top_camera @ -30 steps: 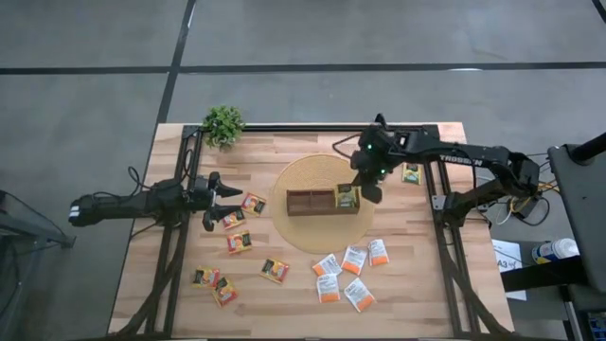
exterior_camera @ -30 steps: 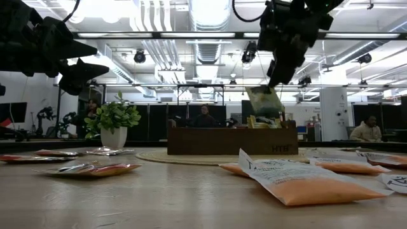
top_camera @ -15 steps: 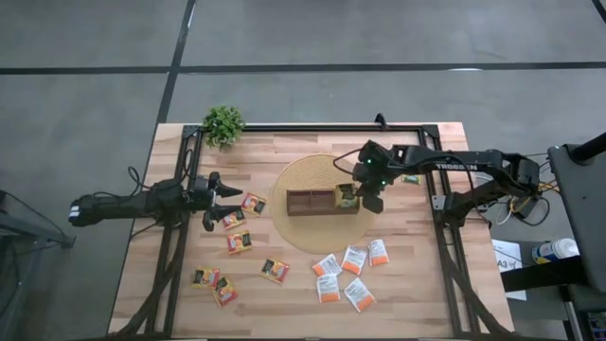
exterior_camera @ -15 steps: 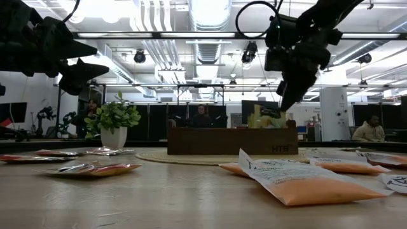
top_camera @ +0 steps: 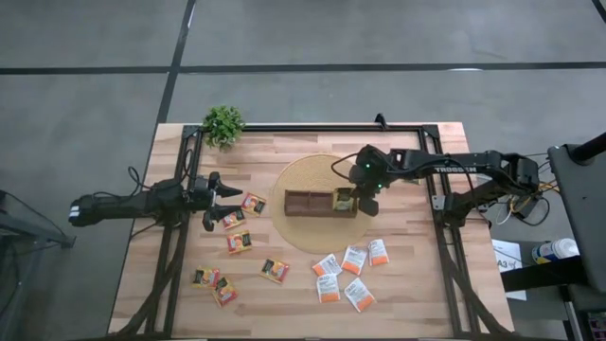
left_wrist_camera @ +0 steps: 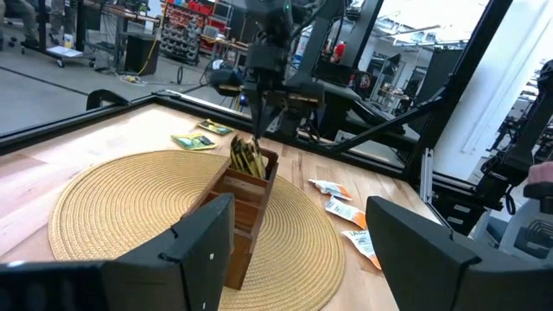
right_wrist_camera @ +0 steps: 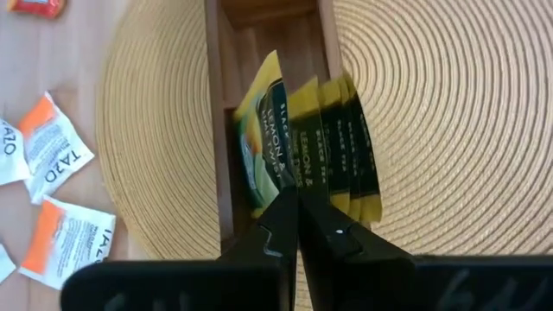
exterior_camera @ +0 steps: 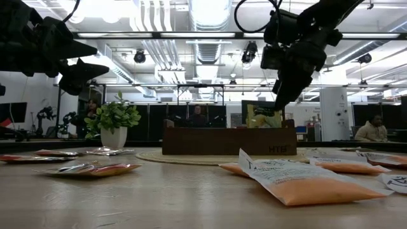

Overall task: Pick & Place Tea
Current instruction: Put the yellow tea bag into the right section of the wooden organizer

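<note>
Sachet (right_wrist_camera: 266, 147) pinched in right gripper (right_wrist_camera: 298, 207) jaws over box (top_camera: 322, 202) end compartment: lower straight beside stacked ones, then release; left gripper (top_camera: 216, 201) jaws spread.

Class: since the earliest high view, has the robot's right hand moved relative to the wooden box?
Yes. The right hand slid from above the wooden box's end, down onto that end compartment, lowering a green-yellow tea sachet among those standing there.

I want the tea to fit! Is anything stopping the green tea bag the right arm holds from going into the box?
Nothing visible blocks it. The right gripper holds the green sachet in the wooden box's end compartment, beside other green sachets.
</note>
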